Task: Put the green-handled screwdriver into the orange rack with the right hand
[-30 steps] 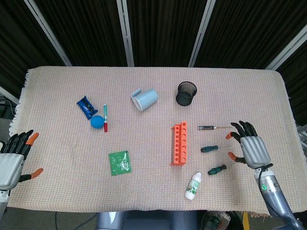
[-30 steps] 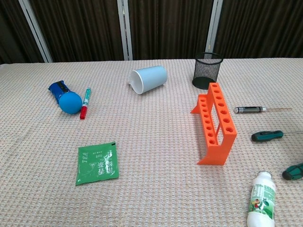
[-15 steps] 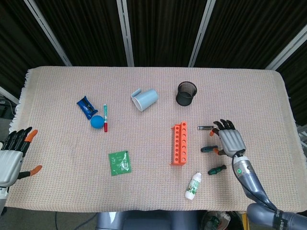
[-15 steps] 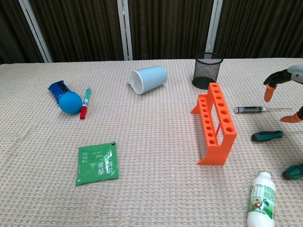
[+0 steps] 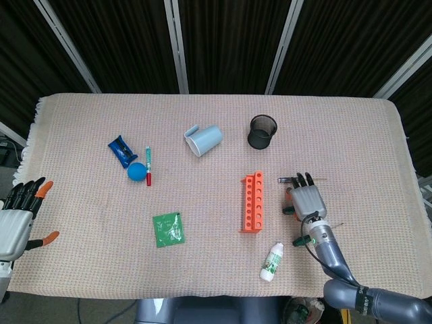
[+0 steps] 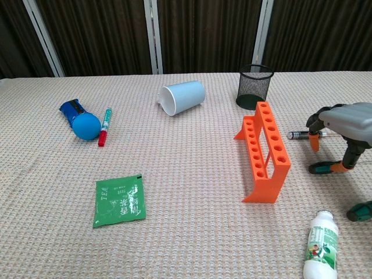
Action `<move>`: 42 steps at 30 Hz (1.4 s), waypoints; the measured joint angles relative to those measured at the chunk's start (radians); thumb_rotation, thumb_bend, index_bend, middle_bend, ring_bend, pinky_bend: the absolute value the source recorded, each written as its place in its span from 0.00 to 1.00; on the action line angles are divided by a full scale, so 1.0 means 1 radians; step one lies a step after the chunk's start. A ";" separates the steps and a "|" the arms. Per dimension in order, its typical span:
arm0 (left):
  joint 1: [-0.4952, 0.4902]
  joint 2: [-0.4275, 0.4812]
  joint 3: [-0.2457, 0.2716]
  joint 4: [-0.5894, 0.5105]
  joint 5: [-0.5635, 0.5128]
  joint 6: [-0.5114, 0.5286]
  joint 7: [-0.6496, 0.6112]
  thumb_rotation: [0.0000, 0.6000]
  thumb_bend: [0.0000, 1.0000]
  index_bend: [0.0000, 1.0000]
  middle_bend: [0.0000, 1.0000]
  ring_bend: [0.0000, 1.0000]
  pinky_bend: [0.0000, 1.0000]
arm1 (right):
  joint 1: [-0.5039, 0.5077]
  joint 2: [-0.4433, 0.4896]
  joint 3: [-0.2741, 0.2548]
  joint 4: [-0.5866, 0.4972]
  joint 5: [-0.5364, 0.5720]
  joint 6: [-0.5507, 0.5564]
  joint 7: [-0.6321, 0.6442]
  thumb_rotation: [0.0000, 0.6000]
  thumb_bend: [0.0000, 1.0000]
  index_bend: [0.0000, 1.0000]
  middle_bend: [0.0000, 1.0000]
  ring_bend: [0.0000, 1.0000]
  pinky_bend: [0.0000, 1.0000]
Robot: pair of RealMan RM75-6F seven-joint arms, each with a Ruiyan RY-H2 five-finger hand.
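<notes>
The green-handled screwdriver (image 6: 328, 167) lies flat on the woven table cover (image 5: 88, 202), just right of the orange rack (image 6: 265, 152), with my right hand (image 6: 344, 124) poised directly above it. My fingers (image 6: 314, 141) are spread and curved downward, one orange tip touching or nearly touching the handle, and nothing is in my grip. This is the reach-and-grasp step: the tool is not yet lifted, and every hole in the rack looks empty.

As I judge it, the next move calls for closing thumb and fingers around the handle, raising it clear, tipping it upright and lowering the shaft into one of the rack's holes. The risk is a mix-up: a second green-handled tool (image 6: 361, 210) lies near the table's front edge, beside a small white bottle (image 6: 321, 246), and a slim metal-shafted driver (image 6: 303, 135) lies just beyond my fingers.

Farther off are a black mesh cup (image 5: 262, 131), a pale blue cup on its side (image 5: 204, 140), a green tea sachet (image 5: 167, 229), a blue ball (image 5: 136, 171), a red-capped marker (image 5: 148, 165) and a blue packet (image 5: 121, 150). My left hand (image 5: 15, 221) hangs open and empty off the table's left edge.
</notes>
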 measured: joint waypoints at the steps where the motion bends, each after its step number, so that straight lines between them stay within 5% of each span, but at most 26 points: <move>1: -0.001 -0.001 0.000 0.001 -0.001 -0.001 0.000 1.00 0.04 0.06 0.00 0.00 0.00 | 0.006 -0.006 -0.002 0.002 0.011 0.002 -0.013 1.00 0.18 0.45 0.13 0.00 0.00; 14: -0.005 -0.010 0.000 0.019 -0.014 -0.009 -0.016 1.00 0.04 0.06 0.00 0.00 0.00 | 0.044 -0.050 -0.031 0.014 0.088 0.025 -0.104 1.00 0.18 0.47 0.14 0.00 0.00; 42: -0.012 -0.017 -0.001 0.031 -0.030 -0.018 -0.021 1.00 0.04 0.06 0.00 0.00 0.00 | 0.085 -0.070 -0.045 0.043 0.139 0.015 -0.088 1.00 0.21 0.53 0.18 0.00 0.00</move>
